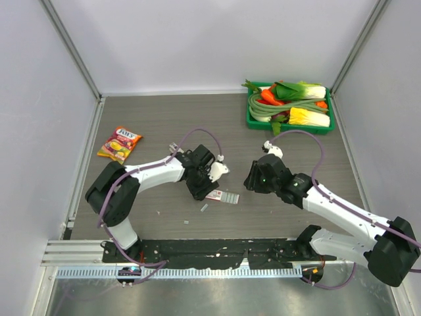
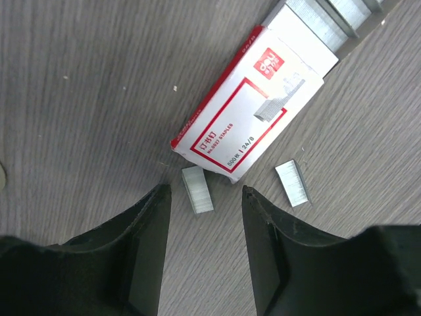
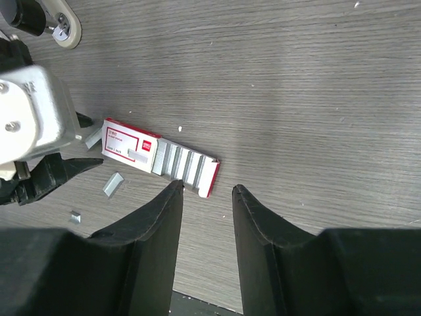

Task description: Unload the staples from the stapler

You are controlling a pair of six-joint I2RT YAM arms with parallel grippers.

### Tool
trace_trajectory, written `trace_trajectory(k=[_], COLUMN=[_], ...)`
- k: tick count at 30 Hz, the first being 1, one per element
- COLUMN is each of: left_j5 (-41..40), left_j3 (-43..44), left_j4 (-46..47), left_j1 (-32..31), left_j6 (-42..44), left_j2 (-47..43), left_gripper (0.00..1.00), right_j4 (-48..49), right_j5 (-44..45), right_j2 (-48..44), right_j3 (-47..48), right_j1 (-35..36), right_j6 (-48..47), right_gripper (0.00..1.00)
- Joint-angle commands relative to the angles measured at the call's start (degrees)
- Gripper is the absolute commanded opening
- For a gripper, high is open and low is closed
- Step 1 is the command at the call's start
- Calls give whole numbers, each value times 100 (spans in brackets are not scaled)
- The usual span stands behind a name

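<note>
Staples (image 2: 197,189) lie loose on the dark grey wood-grain table (image 1: 164,118) as short silvery metal strips. One strip is just ahead of the left gripper (image 2: 205,189), in line with the gap between its fingertips, and another lies a little to its right. Both are just beside the near end of a small white-and-red cardboard staple box (image 2: 250,112), not touching it. A few smaller bits are scattered on the table nearer the arm bases.

The box lies flat with its inner tray (image 3: 187,168) slid partly out. The tray holds tight rows of shiny grey strips packed side by side.

The left gripper hangs low over the table with its black fingers moderately apart and nothing between them. The right gripper (image 3: 207,187) hovers close by on the tray side of the box, its fingers also parted and empty.

The box sits near the middle of the table, with bare surface on every side and the white walls well apart from it. A green plastic basket (image 1: 249,116) in the far right corner is heaped with toy vegetables. A glossy red-and-yellow candy bag (image 1: 120,143) lies flat near the left wall.
</note>
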Motion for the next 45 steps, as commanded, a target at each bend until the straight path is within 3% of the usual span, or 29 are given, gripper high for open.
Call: trace_trajectory(k=[1, 16, 26, 27, 28, 30, 35, 38, 45], left_j5=[-111, -392, -454, -437, -419, -419, -454, -506, -516], left_j3=[-121, -499, -877, -868, -860, -798, -649, -649, -491], left_j4=[175, 324, 184, 158, 149, 131, 87, 183, 333], left_j1=[-116, -161, -169, -169, -169, -169, -169, -169, -169], left_j6=[145, 128, -74, -83, -101, -92, -101, -127, -92], left_j2=[84, -162, -601, -619, -637, -593, -461, -453, -321], left_gripper=[50, 29, 26, 27, 38, 47, 51, 59, 60], right_j4=[152, 319, 477, 469, 469, 477, 469, 477, 495], right_j5=[28, -130, -271, -271, -271, -280, -271, -297, -332], right_j2=[-121, -86, -42, -51, -42, -51, -95, -77, -51], right_j3=[13, -40, -128, -136, -136, -145, -154, -154, -154], right_j1=[-38, -39, -47, -47, -47, -39, -47, -47, -47], right_j6=[-76, -84, -76, -84, -84, -84, -93, -102, -102], right_gripper=[41, 37, 37, 37, 37, 38, 38, 38, 38])
